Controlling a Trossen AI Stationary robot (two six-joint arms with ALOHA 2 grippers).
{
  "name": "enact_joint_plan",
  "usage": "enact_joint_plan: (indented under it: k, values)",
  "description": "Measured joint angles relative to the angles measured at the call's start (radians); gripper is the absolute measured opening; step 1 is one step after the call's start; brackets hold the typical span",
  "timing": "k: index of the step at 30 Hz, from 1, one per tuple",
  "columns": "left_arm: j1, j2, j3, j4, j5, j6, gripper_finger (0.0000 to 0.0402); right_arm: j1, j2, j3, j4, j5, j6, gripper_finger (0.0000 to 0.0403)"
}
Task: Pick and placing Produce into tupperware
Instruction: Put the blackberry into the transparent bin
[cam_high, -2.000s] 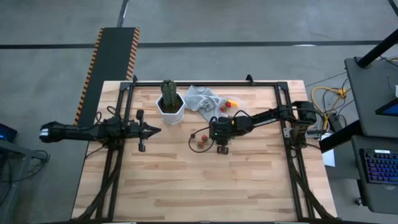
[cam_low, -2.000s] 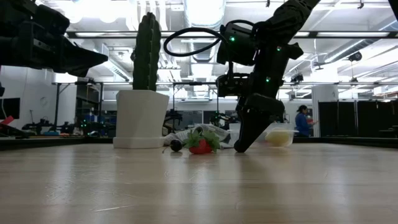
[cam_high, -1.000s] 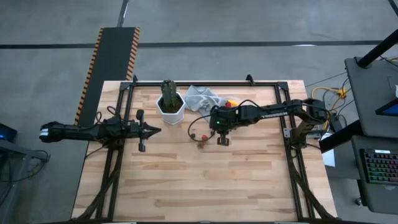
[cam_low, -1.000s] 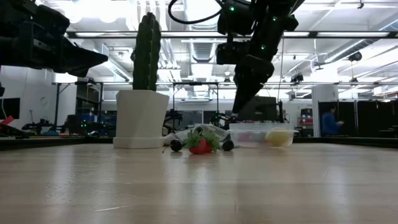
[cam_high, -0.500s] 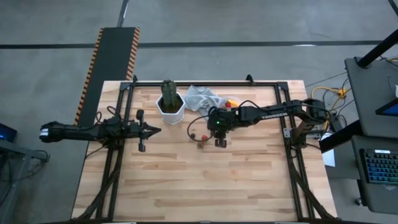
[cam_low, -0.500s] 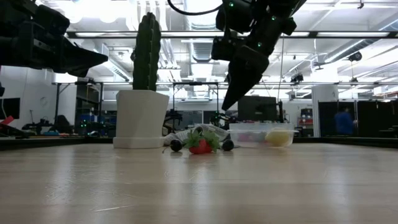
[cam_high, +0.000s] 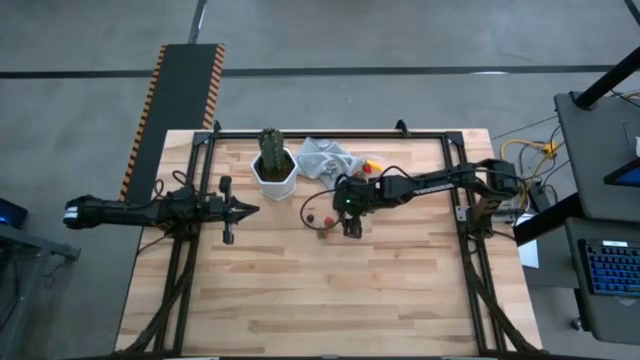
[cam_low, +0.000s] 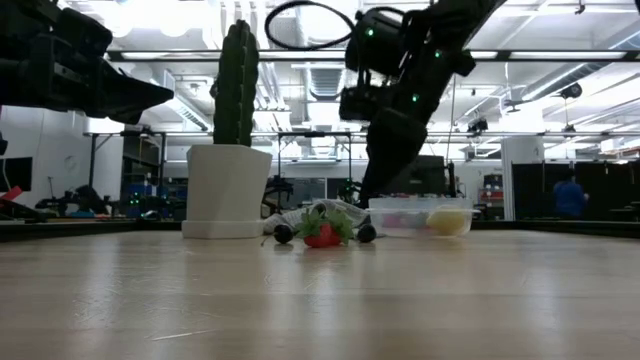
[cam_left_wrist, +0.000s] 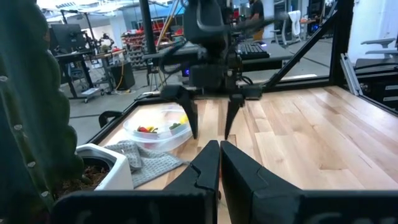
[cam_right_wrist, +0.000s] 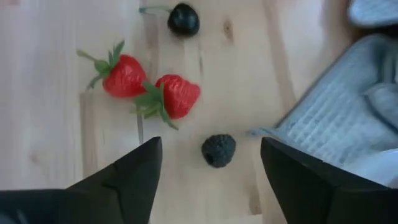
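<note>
right claw (cam_right_wrist: 208, 171) spread above blackberry (cam_right_wrist: 219, 150), which overhead view hides.

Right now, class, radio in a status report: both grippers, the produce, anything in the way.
Right gripper open, empty, above blackberry. Two strawberries and a dark berry loose on table. Left gripper shut, parked. Grey cloth beside the blackberry.

Two red strawberries (cam_right_wrist: 152, 86) with green leaves, a black berry (cam_right_wrist: 219, 150) and a dark cherry (cam_right_wrist: 183, 19) lie on pale wood (light grey ribbed cloth (cam_right_wrist: 339, 118) at right).
</note>
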Motion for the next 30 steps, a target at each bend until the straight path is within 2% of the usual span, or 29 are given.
enact_joint_plan:
  k: [11, 21, 30]
  values:
    - [0.000, 0.001, 0.000, 0.001, -0.004, 0.000, 0.0000, -0.002, 0.102, 0.008, 0.021, 0.000, -0.002, 0.0248]
    - [0.000, 0.000, 0.000, 0.000, -0.004, 0.000, 0.0000, -0.013, 0.112, 0.005, 0.036, 0.000, 0.001, 0.0235]
    - [0.000, 0.000, 0.000, 0.001, -0.004, 0.000, 0.0000, -0.013, 0.112, 0.001, 0.037, 0.000, 0.018, 0.0206]
